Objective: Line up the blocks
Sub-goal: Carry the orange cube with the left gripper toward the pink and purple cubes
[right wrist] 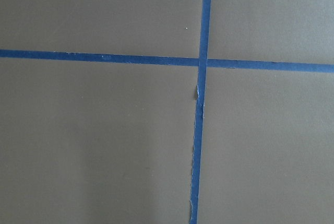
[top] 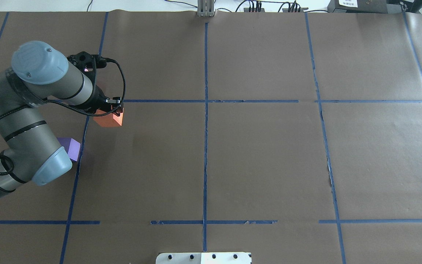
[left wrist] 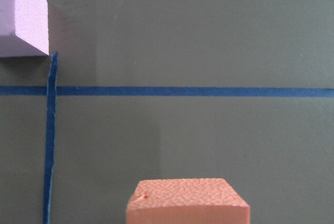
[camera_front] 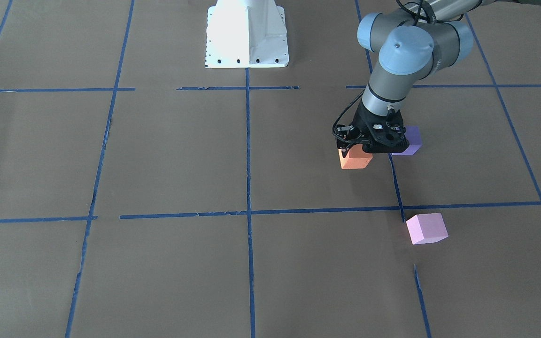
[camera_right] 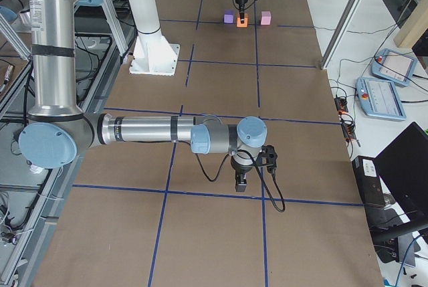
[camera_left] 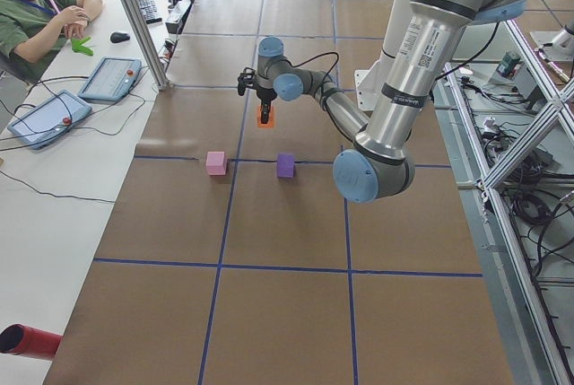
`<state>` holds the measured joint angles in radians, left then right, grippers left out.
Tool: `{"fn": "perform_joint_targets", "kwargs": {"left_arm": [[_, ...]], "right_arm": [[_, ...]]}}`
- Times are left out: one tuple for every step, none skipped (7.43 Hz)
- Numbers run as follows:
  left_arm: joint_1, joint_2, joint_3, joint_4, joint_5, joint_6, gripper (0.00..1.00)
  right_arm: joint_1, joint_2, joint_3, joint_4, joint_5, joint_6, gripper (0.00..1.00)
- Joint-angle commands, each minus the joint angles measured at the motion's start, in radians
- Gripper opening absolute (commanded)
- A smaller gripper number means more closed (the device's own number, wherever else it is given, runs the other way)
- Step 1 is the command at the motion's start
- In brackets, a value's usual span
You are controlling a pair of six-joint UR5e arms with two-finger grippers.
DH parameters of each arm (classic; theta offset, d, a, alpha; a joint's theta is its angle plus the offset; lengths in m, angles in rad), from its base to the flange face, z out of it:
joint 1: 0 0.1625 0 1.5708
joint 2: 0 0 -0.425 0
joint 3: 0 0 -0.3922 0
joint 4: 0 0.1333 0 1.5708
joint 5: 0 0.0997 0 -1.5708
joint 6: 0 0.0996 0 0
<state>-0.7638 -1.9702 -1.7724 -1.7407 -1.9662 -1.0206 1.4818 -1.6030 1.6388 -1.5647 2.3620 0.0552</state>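
- The left gripper points down at the table, with its jaws set narrow and one finger against each opposite side of the orange block.
- The orange block is held clear above the brown paper.
- The purple block is just beside the orange block, on the side nearer the robot's left end of the table, and is partly hidden by the gripper body.
- The pink block lies apart from both, farther from the robot base, beyond a crosswise line of blue tape.
- The right gripper hangs over a tape crossing, well apart from the blocks. Its jaw opening cannot be told.
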Motion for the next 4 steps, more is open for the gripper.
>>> {"fn": "perform_joint_targets", "kwargs": {"left_arm": [[-0.058,0.013,0.054,-0.023,0.004,0.103,0.00],[-0.064,0.019,0.057,-0.023,0.006,0.111,0.00],[-0.063,0.039,0.059,-0.023,0.010,0.120,0.00],[-0.064,0.057,0.059,-0.023,0.010,0.135,0.00]], "right_arm": [[0.000,0.000,0.000,0.000,0.000,0.000,1.00],[0.000,0.000,0.000,0.000,0.000,0.000,1.00],[0.000,0.000,0.000,0.000,-0.001,0.000,1.00],[0.000,0.000,0.001,0.000,-0.001,0.000,1.00]]}}
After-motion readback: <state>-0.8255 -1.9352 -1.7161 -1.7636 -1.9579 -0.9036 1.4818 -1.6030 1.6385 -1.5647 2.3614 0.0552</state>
